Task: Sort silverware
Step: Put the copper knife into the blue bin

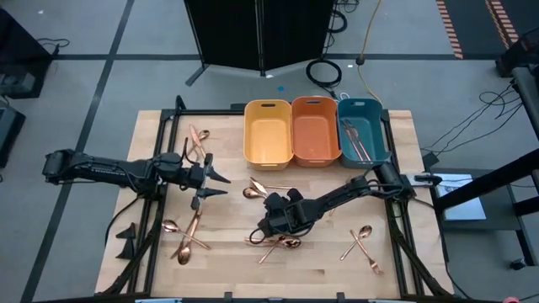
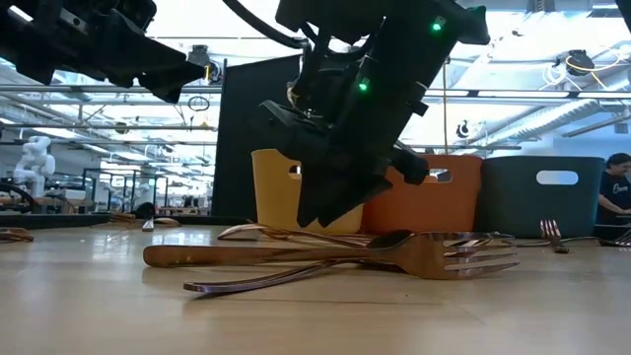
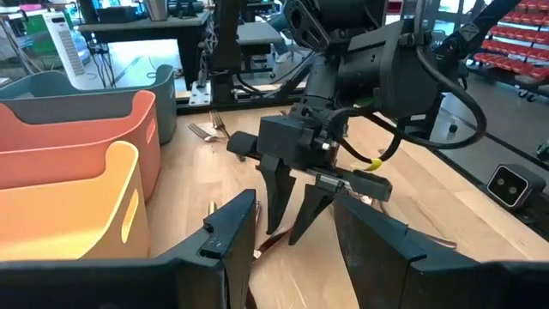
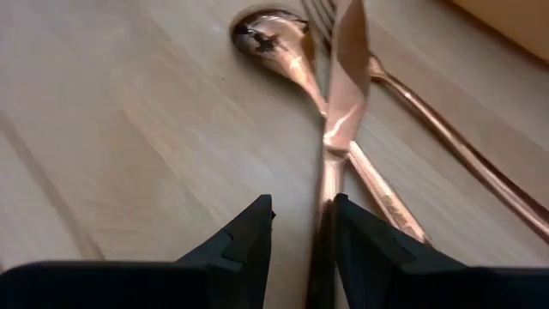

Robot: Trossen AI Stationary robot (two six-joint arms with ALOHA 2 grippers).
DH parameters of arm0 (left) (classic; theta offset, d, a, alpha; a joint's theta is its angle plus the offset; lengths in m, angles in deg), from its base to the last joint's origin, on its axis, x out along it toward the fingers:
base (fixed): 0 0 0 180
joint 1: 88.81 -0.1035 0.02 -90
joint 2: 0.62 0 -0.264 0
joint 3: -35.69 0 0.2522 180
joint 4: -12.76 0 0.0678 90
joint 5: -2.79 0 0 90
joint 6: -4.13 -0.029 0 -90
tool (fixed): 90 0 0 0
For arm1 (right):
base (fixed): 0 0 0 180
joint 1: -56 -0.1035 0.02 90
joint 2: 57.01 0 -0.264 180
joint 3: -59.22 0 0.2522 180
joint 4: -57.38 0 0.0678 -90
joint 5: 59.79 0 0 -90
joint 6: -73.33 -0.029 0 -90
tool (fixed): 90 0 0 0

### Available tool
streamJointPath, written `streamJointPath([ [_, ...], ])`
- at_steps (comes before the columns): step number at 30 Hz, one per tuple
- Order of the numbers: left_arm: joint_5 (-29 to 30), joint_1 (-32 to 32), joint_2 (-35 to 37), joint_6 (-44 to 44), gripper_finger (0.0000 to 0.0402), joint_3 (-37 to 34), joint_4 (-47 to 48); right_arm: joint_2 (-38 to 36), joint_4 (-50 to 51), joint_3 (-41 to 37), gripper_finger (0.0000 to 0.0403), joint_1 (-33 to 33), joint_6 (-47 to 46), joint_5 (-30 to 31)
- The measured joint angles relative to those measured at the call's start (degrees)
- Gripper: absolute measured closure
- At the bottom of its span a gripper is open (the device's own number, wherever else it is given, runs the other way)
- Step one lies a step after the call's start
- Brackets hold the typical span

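Observation:
Copper silverware lies in small heaps on the wooden table: one in the middle (image 1: 276,241), one at near left (image 1: 187,240), one at far left (image 1: 198,139), one at near right (image 1: 362,244). My right gripper (image 1: 268,225) points down over the middle heap, narrowly open, fingers on either side of one piece's handle (image 4: 328,202). A spoon (image 4: 268,36) lies crossed beneath that piece. In the low view a fork (image 2: 463,253) lies in front of that gripper (image 2: 330,212). My left gripper (image 1: 221,181) hovers open left of the middle, facing the right arm (image 3: 343,77). My right gripper comes from above with a copper handle (image 4: 326,215) lying along the gap between its fingers, close beside one finger (image 4: 364,245). The piece lies flat on the table across the spoon. I cannot tell whether a finger touches it.
Yellow (image 1: 268,133), orange (image 1: 315,130) and teal (image 1: 364,130) bins stand in a row at the far edge; the teal one holds some pieces (image 1: 357,141). A spoon (image 1: 257,190) lies between both grippers. Another heap lies at the table's near middle.

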Motion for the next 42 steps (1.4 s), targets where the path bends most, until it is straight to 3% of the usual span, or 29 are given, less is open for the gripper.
streamJointPath([
  [7, 0.02, 0.00, 0.00, 0.04, 0.0245, 0.00, -0.07, 0.40, 0.20, 0.00, 0.0293, -0.51, -1.20, 2.72],
  [26, 0.11, 0.02, 0.00, 0.98, 0.0245, 0.00, -0.13, 4.96, -0.30, 0.23, 0.0295, -0.56, -5.16, 2.54],
  [36, 0.11, 0.02, 0.00, 1.03, 0.0245, 0.00, -0.13, 4.79, -0.01, 0.12, 0.0378, -0.49, -6.64, 1.73],
  [42, 0.11, 0.02, 0.00, 1.15, 0.0245, 0.02, -0.13, 3.23, 0.41, 0.02, 0.0379, -0.36, -6.46, 0.69],
])
